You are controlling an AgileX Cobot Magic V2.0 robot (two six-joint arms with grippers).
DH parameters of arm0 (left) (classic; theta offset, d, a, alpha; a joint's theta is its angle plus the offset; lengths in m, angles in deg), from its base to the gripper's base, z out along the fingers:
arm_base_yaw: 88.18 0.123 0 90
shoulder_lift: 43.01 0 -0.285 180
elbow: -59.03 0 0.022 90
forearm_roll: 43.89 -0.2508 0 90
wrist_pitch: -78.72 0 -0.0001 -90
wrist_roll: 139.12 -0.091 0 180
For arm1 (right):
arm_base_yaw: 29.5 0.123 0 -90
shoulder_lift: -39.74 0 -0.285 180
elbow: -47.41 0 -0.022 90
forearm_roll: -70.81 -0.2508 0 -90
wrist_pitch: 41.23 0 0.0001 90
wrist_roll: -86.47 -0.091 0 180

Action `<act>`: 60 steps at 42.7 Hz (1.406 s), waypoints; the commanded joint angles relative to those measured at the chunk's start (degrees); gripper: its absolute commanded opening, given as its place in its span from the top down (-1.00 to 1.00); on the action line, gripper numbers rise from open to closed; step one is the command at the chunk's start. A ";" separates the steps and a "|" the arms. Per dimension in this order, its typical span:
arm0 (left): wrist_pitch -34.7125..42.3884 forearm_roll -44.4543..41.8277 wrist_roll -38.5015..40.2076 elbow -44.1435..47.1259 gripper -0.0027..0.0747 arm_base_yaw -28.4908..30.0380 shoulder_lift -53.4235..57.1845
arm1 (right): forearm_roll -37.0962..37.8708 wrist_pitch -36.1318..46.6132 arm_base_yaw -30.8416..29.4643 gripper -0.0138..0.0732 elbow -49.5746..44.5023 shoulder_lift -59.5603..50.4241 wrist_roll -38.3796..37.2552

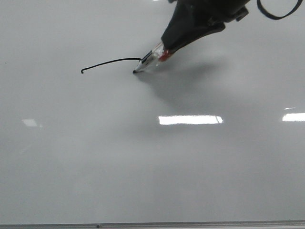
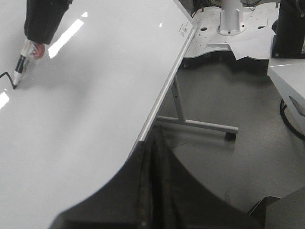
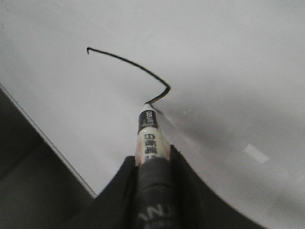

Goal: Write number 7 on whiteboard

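Glossy whiteboard (image 1: 152, 157), marker (image 1: 151, 59) tip touching it.
Right tool (image 3: 152, 162) pinches the marker, number 7 (image 1: 112, 62) half drawn; left tool (image 2: 152, 191) pressed together.

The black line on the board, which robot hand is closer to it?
Right. The right gripper holds the marker, its tip touching the black line on the whiteboard. The left gripper hangs back near the board's side edge.

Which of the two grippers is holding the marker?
The right gripper, the one over the whiteboard: it is shut on the marker, whose tip touches the line's end. The left gripper is off the board's edge, shut on nothing.
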 commanded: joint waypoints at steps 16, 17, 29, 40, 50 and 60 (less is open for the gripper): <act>4.11 1.45 0.55 -1.67 0.98 -0.40 -0.48 | -0.09 3.61 9.06 0.82 1.10 8.32 0.46; 4.11 1.45 0.55 -1.67 0.98 -0.40 -0.48 | -0.35 3.02 9.44 0.82 1.10 7.87 0.46; 6.21 2.35 0.55 -1.67 0.98 -0.40 -0.48 | -0.74 -13.10 13.30 0.82 3.75 -3.70 3.46; 11.81 0.38 9.21 -2.99 0.98 -0.40 -3.64 | 3.88 -21.30 15.25 0.82 5.94 -9.44 3.47; 10.59 -1.54 9.21 -5.66 0.15 -0.40 -14.24 | 5.40 -23.59 20.36 0.82 6.22 -10.69 3.47; 10.59 -2.57 9.21 -7.11 -0.42 -0.40 -21.28 | 5.34 -23.46 24.15 0.82 6.22 -11.64 3.47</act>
